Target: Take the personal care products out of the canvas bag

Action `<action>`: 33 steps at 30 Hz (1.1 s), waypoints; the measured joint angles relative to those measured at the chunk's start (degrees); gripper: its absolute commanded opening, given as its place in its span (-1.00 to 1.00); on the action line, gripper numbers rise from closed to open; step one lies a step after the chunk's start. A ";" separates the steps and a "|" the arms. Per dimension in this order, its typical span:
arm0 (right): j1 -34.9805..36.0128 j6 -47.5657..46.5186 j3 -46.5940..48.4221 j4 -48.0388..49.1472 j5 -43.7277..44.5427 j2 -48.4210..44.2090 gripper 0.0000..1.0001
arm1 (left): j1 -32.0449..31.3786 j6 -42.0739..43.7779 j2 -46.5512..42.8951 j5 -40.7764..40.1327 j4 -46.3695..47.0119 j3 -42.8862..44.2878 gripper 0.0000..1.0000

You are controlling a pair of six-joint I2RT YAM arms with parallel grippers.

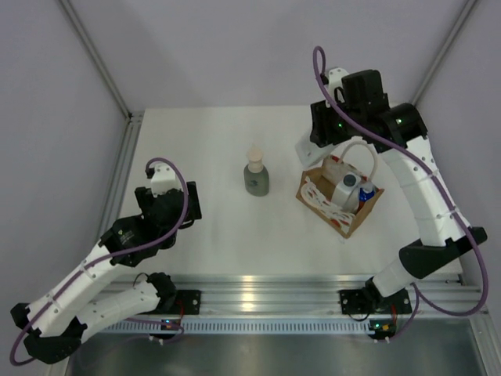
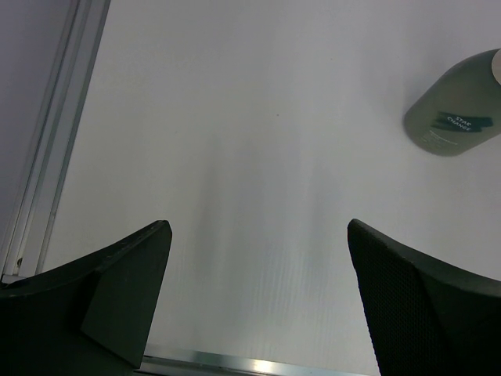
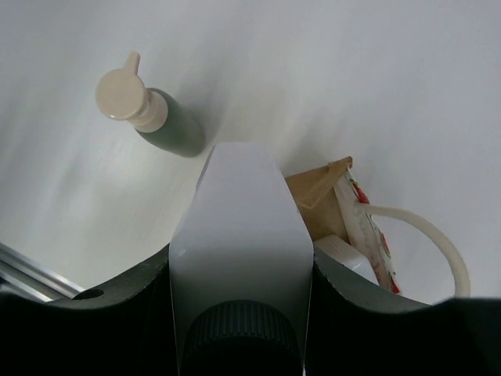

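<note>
The canvas bag (image 1: 354, 220) stands at the right of the table, one rope handle up, the other folded down. A white bottle with a dark cap (image 1: 345, 182) and a small white bottle with a blue cap (image 1: 365, 195) stand inside it. My right gripper (image 1: 319, 141) is above the bag's far left corner, shut on a third white bottle (image 3: 239, 227) with its dark cap towards the camera. That bottle is lifted clear of the bag (image 3: 325, 186). The grey-green pump bottle (image 1: 256, 176) stands upright mid-table and shows in both wrist views (image 2: 454, 110) (image 3: 168, 129). My left gripper (image 1: 192, 205) is open and empty (image 2: 258, 235).
A metal rail (image 1: 117, 176) runs along the table's left edge, and an aluminium frame (image 1: 258, 294) along the near edge. Grey walls close in the back and sides.
</note>
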 measured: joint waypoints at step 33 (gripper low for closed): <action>6.43 -2.16 9.94 4.85 6.27 35.08 -1.00 | 0.00 -0.02 0.00 0.02 0.00 -0.24 0.97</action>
